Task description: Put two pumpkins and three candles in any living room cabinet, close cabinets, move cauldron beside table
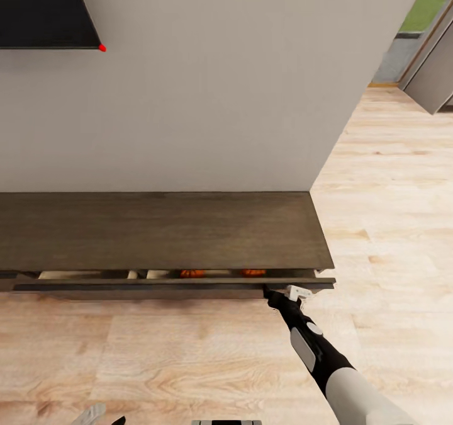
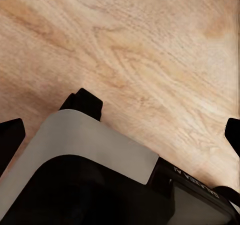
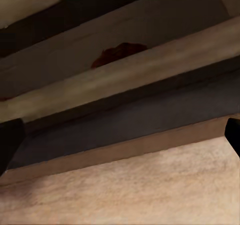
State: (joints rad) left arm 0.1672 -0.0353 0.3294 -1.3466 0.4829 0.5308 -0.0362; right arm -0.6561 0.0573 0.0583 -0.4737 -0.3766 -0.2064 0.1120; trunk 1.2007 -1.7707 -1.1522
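Ahead, the cabinet (image 1: 157, 230) runs along a pale grey wall (image 1: 207, 97), its dark wood top bare and its drawer (image 1: 170, 284) pulled slightly out. Two pumpkins (image 1: 192, 273) (image 1: 253, 272) peek from the gap inside. Light wood floor (image 1: 390, 179) stretches off right toward a doorway. At the drawer front, the right pincer (image 1: 269, 291) has its fingers spread; the left pincer (image 2: 120, 130) hangs over the floor, fingers apart.

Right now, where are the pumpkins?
In the head view, both pumpkins sit inside the slightly open drawer of the cabinet, toward its right half, just beyond the right gripper at the drawer front.
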